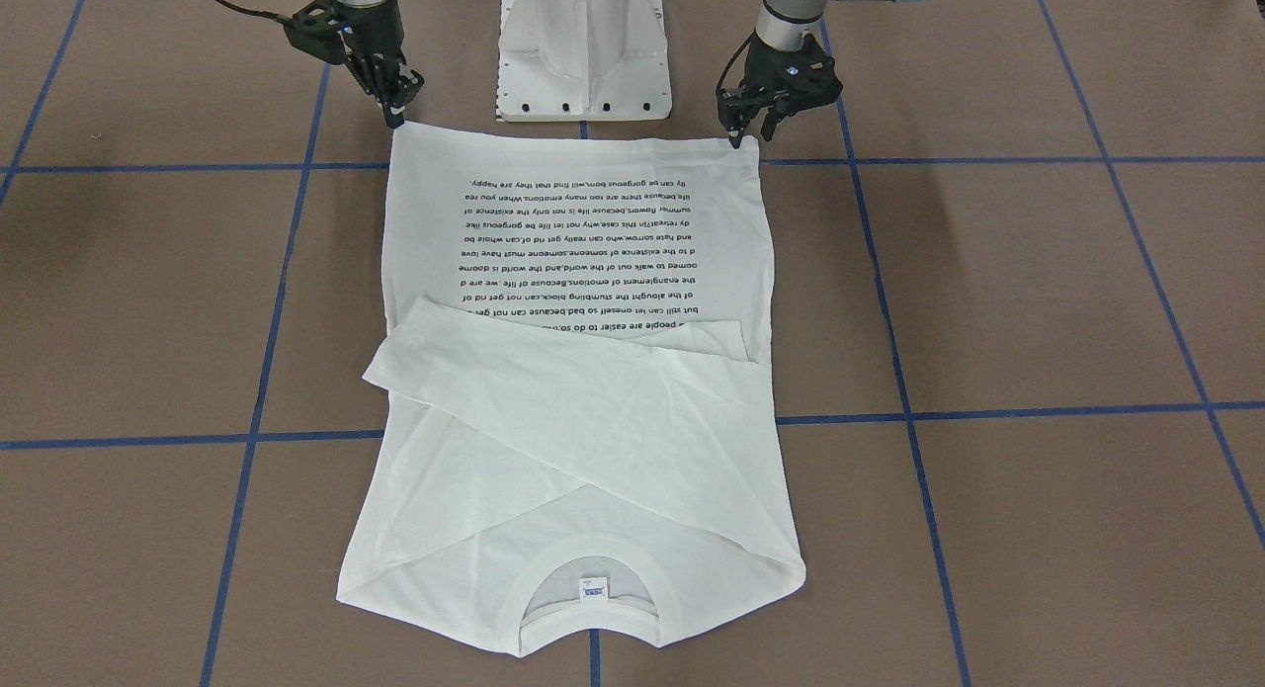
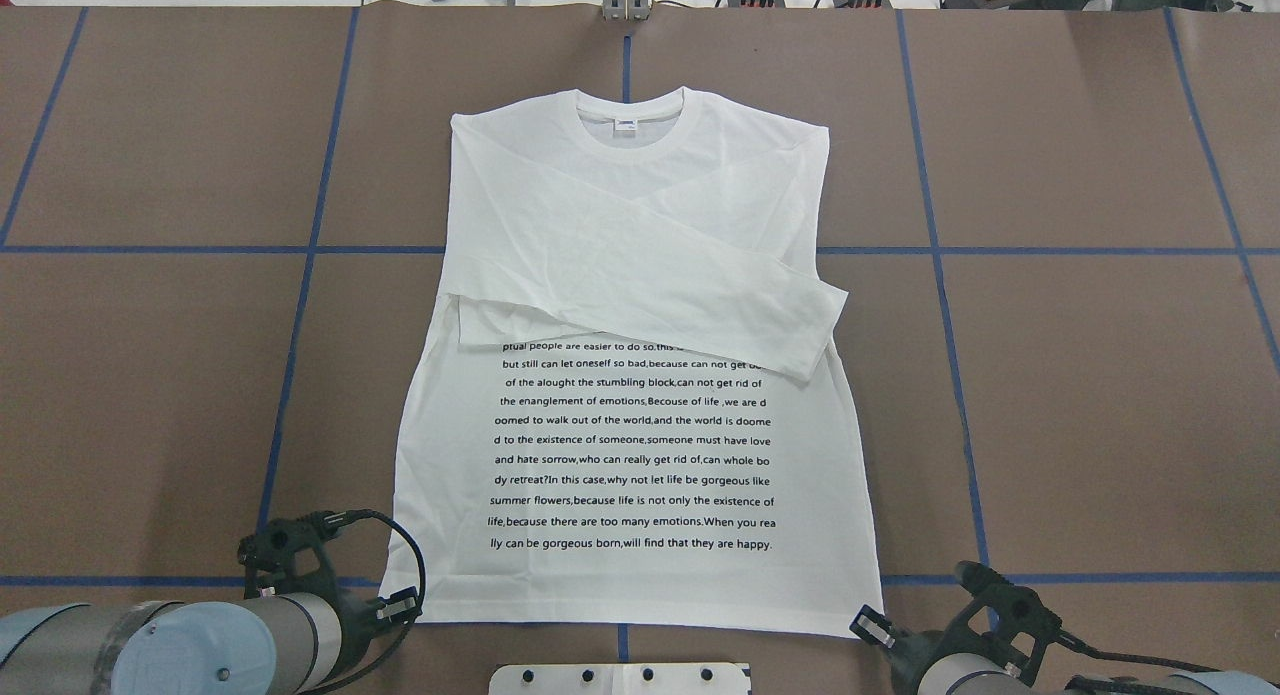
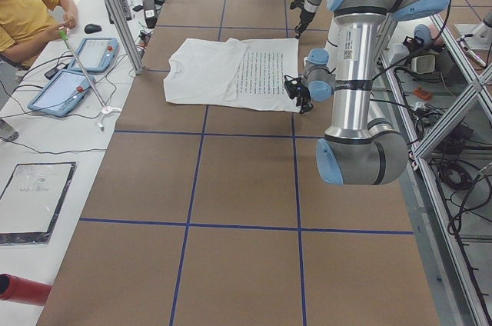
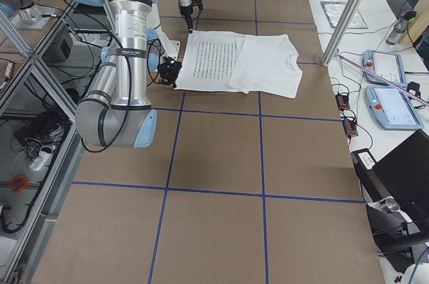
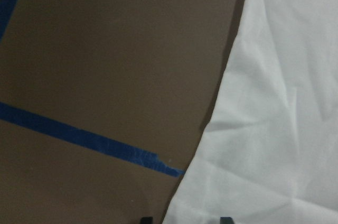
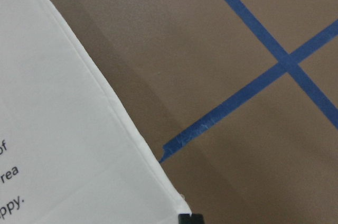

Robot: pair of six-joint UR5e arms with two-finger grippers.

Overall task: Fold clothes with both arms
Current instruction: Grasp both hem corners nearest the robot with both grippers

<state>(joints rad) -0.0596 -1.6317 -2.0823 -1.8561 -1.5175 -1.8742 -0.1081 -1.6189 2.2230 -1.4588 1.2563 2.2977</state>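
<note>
You have one shirt, two arms and one base on the table

Going by the overhead view, you can count one T-shirt (image 2: 620,205) at centre with two sleeves (image 2: 700,285) crossed, one left arm (image 2: 290,625) at 7 o'clock, one right arm (image 2: 960,675) at 5 o'clock, one pedestal base (image 2: 620,677) at 6 o'clock, plus, in the left view, two tablets (image 3: 63,91) and one person (image 3: 23,11)
</note>
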